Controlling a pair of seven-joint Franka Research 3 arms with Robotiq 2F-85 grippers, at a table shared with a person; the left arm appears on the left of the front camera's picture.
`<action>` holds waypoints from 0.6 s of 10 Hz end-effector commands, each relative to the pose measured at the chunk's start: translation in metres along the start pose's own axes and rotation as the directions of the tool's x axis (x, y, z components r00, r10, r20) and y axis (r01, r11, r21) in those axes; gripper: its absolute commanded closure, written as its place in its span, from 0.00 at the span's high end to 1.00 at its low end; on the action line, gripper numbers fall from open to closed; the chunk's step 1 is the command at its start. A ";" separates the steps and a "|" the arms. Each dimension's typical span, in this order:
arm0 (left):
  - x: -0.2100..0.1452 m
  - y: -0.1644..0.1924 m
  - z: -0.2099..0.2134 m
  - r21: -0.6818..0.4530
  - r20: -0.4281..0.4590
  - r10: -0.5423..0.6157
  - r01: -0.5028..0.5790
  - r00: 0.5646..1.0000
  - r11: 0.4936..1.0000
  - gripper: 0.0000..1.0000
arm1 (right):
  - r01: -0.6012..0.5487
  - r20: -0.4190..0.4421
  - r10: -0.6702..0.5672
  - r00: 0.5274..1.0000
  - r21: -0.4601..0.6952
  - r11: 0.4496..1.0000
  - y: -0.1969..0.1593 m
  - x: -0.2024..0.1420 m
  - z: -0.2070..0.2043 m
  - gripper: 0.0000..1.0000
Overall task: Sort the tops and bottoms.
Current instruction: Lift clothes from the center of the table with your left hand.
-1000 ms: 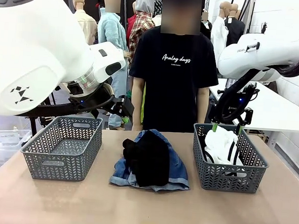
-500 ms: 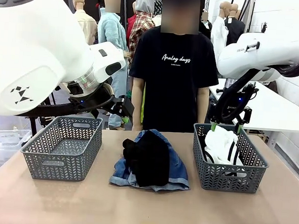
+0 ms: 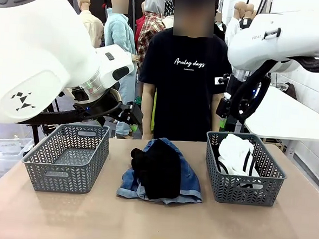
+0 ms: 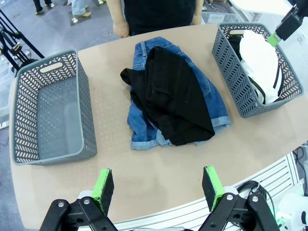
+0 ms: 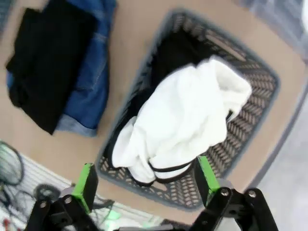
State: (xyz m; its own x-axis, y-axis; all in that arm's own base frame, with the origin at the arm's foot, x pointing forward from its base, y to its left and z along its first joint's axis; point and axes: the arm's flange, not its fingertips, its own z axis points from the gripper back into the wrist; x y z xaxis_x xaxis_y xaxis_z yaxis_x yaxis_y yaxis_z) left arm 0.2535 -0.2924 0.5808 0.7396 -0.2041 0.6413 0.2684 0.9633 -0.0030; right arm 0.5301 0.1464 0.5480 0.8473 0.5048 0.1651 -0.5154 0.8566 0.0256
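- Front view: my right arm (image 3: 272, 40) has pulled up off the right basket (image 3: 242, 190) since a second ago, and the white garment (image 3: 234, 151) sits in there. I'd call that drop finished, so the pile is next. The black top (image 3: 159, 171) lies over the denim bottoms (image 3: 191, 181) mid-frame on the surface (image 3: 153, 222), between that basket and the empty left basket (image 3: 63, 180).
- Left wrist view: the left tool (image 4: 158, 185) is spread wide with nothing in it, at the frame's bottom, well clear of the clothes. The top's long axis runs diagonally from upper left to lower right. The denim's paler hems point to the frame's bottom, waist end towards the top.
- Right wrist view: bit blurry, but the right tool (image 5: 144, 185) is spread wide and empty, above the white garment. The pile is in the upper left.
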 end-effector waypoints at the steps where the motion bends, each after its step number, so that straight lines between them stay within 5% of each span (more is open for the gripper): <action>1: 0.000 0.003 0.000 -0.010 0.003 0.001 -0.001 1.000 1.000 0.96 | -0.212 0.052 0.210 0.976 0.047 0.976 0.003 0.004 0.016 1.00; 6: 0.000 0.003 0.000 -0.010 0.003 0.001 -0.001 1.000 1.000 0.96 | -0.362 0.244 0.340 0.908 0.048 0.931 0.057 -0.019 0.064 1.00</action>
State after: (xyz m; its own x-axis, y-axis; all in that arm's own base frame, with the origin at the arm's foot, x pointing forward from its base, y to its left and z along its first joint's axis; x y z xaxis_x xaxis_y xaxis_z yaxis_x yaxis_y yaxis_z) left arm 0.2535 -0.2924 0.5808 0.7396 -0.2042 0.6413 0.2684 0.9633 -0.0029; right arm 0.4945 0.1847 0.6191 0.5983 0.7205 0.3506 -0.7749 0.6317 0.0242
